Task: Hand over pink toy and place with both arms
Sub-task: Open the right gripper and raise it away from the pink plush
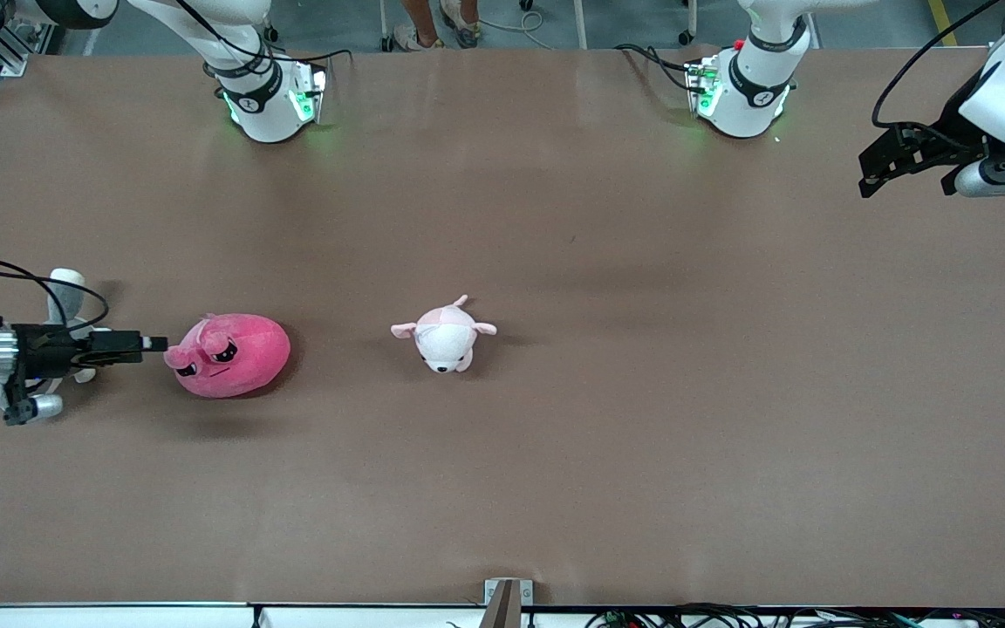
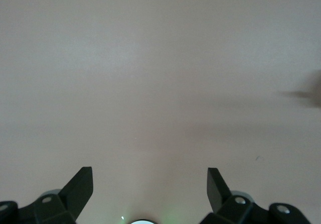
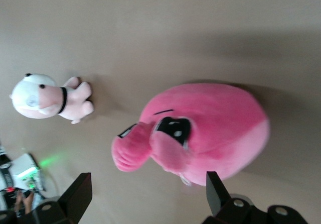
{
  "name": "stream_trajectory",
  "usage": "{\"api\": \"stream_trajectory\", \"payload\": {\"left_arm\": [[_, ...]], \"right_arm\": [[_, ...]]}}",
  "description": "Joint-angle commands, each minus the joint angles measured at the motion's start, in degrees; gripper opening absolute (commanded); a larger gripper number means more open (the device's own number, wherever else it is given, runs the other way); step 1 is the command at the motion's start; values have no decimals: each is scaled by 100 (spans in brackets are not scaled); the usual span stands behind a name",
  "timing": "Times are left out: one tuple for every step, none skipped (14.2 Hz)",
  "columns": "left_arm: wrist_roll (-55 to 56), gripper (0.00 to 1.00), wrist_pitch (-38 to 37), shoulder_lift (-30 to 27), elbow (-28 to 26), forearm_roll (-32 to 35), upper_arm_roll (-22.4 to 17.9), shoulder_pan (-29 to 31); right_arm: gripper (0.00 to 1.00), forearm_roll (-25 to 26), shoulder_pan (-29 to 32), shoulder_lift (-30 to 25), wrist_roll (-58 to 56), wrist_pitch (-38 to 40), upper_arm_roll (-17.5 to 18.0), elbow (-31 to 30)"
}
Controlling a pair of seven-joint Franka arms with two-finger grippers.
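Observation:
The pink toy (image 1: 230, 353) lies on the brown table (image 1: 642, 419) toward the right arm's end, its face toward the front camera. My right gripper (image 1: 152, 344) is open and empty, held well above the table, higher than the toy. In the right wrist view the pink toy (image 3: 205, 131) fills the space ahead of the open right gripper (image 3: 149, 181), not between the fingers. My left gripper (image 1: 867, 177) is open and empty, held up over the left arm's end of the table. The left wrist view shows the left gripper (image 2: 150, 176) over bare table only.
A small pale pink-and-white plush (image 1: 443, 336) lies at the table's middle and also shows in the right wrist view (image 3: 47, 97). Part of a white plush (image 1: 66, 290) shows beside the right gripper's body. The arm bases (image 1: 269, 100) (image 1: 742, 92) stand along the back edge.

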State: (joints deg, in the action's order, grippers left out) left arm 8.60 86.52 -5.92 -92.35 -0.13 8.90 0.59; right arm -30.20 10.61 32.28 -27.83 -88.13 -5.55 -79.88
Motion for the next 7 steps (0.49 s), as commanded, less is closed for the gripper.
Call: {"api": "stream_trajectory", "payload": {"left_arm": [[-122,100,119,-94,-90,-22,-28,3],[-122,100,119,-103,-81,-31,-28,3],[-122,100,119,-120,-81,-31,-28,3],[-122,100,119,-129,-81,-39,-28,3],[-122,100,119,-120,-81,-39,-37,3],[-105,100,119,-120,-81,-48,-37,11],[-43,100,128,-103,-81,-48,-37,3]], "right_arm": [[100,418,11,-397,14,68,54,69],[100,558,2,-537,162,59,63,78],[100,681,-33,-652,399,68,63,113],[100,830,-76,-766,723,77,72,252],[100,945,-138,-871,1022,77,80,376],[100,1068,-208,-977,1364,77,80,429],[100,1287,-339,-1100,1646,85,89,430]]}}
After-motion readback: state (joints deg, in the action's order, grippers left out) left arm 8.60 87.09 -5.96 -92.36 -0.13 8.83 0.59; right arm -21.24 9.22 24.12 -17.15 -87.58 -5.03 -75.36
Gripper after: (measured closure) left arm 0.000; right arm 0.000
